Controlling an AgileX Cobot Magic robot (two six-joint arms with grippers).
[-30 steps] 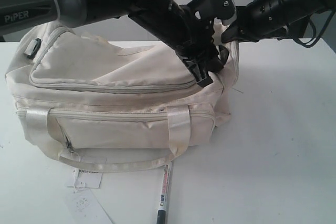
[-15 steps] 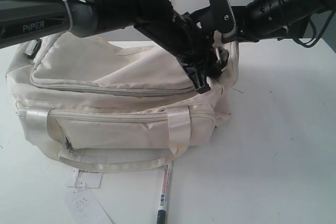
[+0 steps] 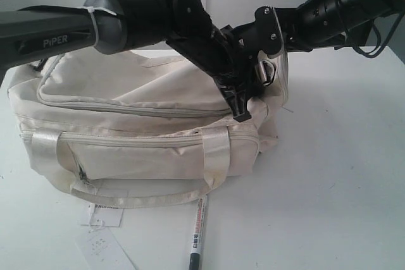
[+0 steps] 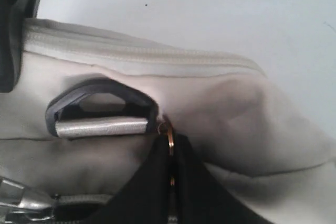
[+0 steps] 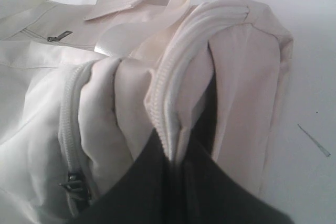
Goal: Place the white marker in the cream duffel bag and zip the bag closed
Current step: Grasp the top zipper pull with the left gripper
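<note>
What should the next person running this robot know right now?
Left gripper: shut on a small ring beside the black D-ring at the cream duffel bag's end.
Right gripper: shut on that end's zipper seam.
White marker: on the table in front of the bag, untouched.
Done: nothing packed.
Left: open the bag, put the marker in, zip closed.

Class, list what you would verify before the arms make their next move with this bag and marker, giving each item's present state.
1. White marker inside cream duffel bag: not ok, lies on table in front.
2. Left gripper shut on small metal ring: ok.
3. Right gripper pinching bag's end fabric: ok.
4. Opening visible for the marker: not ok.
5. Which zipper the ring pulls: cannot tell.
</note>
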